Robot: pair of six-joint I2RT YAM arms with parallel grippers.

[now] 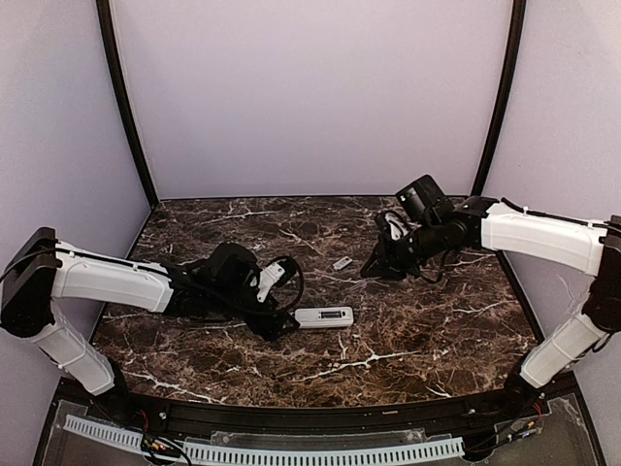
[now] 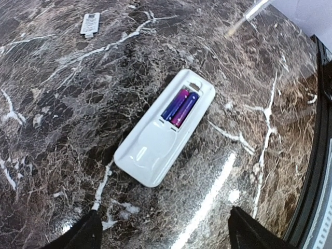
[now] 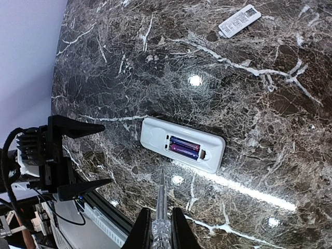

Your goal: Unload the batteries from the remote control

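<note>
My left gripper (image 1: pixel 281 320) sits released, jaws wide, just left of the remote control (image 1: pixel 324 317). It lies back-up mid-table (image 1: pixel 408 359), with both batteries (image 2: pixel 179 106) in its recess. Farther right, my right gripper (image 3: pixel 162 231) is clenched on what may be a slim probe (image 3: pixel 161 192). The cover piece (image 1: pixel 342 262) lies beyond.

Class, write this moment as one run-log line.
remote control: back up, cover off; batteries: both seated; left fingers: open; right fingers: shut on slim tool

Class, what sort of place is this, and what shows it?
Probably a robot test booth: left arm and right arm at a marble-patterned table, plain lilac walls, one opened remote control.
</note>
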